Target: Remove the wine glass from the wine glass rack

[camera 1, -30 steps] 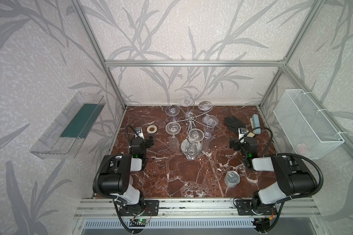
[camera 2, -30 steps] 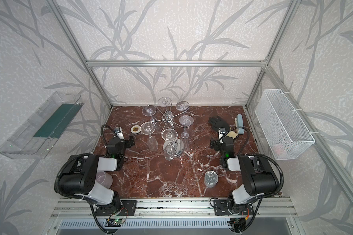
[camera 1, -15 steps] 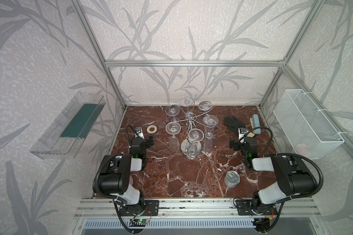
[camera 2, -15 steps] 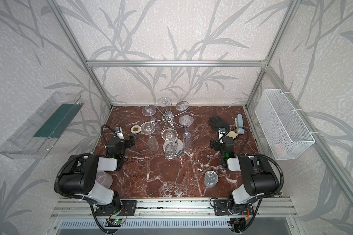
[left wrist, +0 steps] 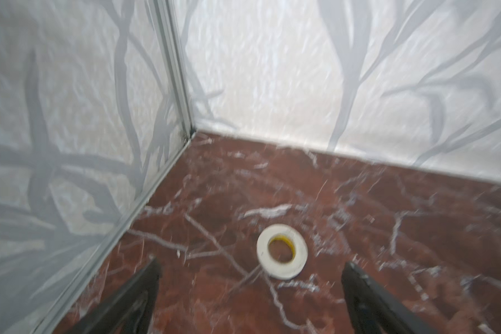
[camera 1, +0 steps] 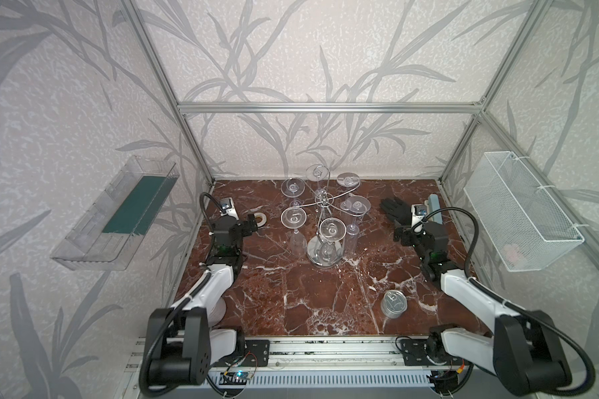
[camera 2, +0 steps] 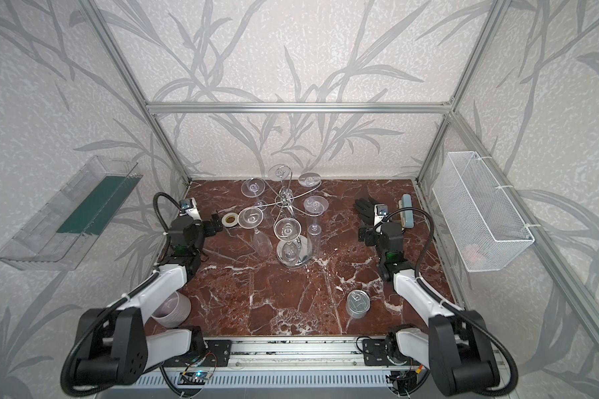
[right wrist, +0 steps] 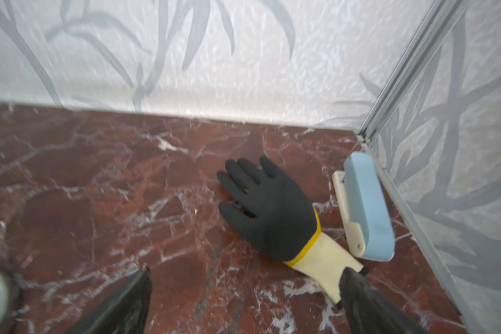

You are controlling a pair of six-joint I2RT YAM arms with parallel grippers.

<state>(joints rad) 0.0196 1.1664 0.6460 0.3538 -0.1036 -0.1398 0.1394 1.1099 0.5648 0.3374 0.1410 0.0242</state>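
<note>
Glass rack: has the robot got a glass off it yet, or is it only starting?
Nothing looks done: all six glasses hang on the rack. Nothing is in hand either; the left tool by the tape and the right tool by the glove are open and empty. The whole job is left.

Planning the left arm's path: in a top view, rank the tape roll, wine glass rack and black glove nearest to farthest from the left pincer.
From the left pincer:
1. tape roll, right by its tips, left side.
2. wine glass rack, centre.
3. black glove, right side.
</note>
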